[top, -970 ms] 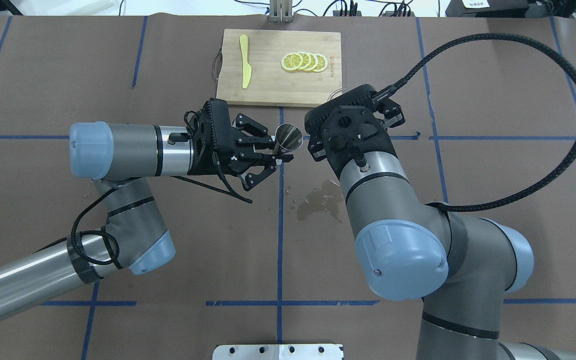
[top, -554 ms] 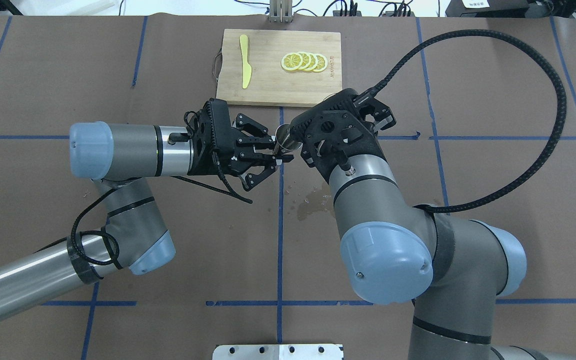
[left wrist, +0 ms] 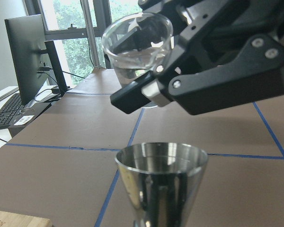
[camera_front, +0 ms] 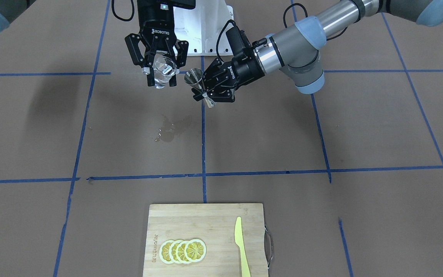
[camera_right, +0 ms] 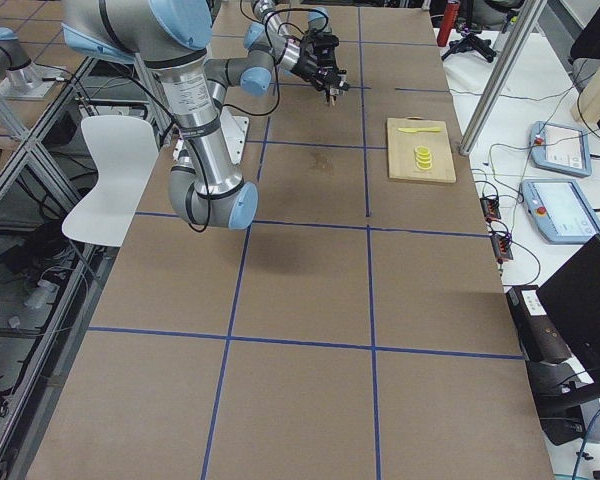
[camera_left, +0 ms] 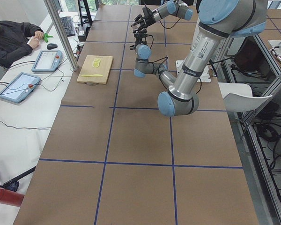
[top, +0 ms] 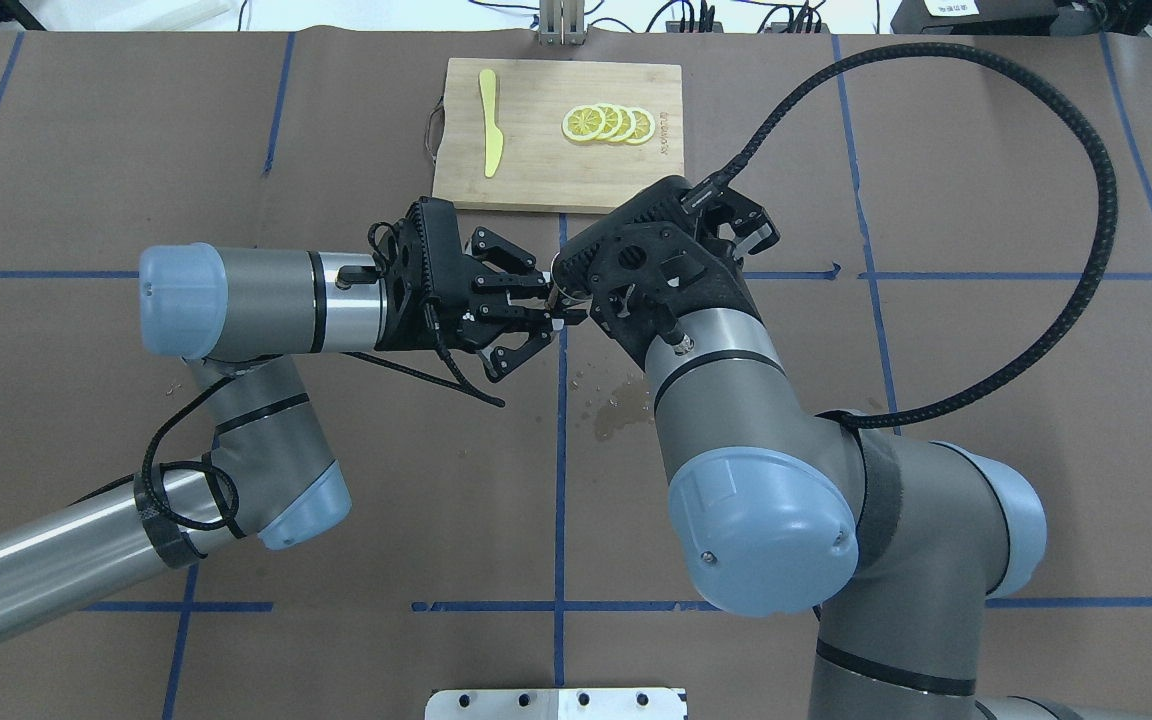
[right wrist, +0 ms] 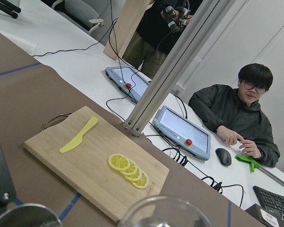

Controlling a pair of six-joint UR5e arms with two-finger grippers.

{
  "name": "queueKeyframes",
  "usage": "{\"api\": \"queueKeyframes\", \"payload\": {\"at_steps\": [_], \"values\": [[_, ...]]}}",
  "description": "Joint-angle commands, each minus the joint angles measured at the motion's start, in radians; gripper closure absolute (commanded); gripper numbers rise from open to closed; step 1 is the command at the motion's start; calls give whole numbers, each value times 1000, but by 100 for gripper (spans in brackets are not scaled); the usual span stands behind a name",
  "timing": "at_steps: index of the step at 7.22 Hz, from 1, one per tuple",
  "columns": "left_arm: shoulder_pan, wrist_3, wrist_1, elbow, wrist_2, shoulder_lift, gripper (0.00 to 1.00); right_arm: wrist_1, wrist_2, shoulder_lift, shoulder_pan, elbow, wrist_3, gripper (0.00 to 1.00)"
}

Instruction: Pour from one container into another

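Observation:
My left gripper [camera_front: 204, 93] is shut on the waist of a steel jigger [camera_front: 195, 79], held upright above the table. In the left wrist view the jigger's rim [left wrist: 161, 158] fills the lower middle. My right gripper [camera_front: 161, 82] is shut on a clear glass [camera_front: 164, 70] with a little clear liquid in it. Seen from the left wrist, the glass [left wrist: 137, 45] hangs just beyond and above the jigger, and no stream runs from it. From overhead, the right wrist [top: 651, 265] covers the glass and most of the jigger.
A wet spill [camera_front: 172, 127] marks the brown paper below the two grippers. A wooden cutting board [top: 536, 170] at the far side carries lemon slices [top: 608, 123] and a yellow knife [top: 489, 120]. One person sits and another stands at the bench beyond the table.
My right arm has swung left with the glass until its wrist covers the jigger in the overhead view. The left arm and jigger have stayed still.

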Motion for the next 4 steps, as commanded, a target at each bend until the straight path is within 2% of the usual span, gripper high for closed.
{"api": "queueKeyframes", "payload": {"at_steps": [1, 4], "values": [[0, 0, 0, 0, 1, 0, 100, 0, -4, 11, -5, -1, -46, 100], [2, 0, 0, 0, -1, 0, 100, -8, -36, 11, -16, -12, -113, 100]]}}
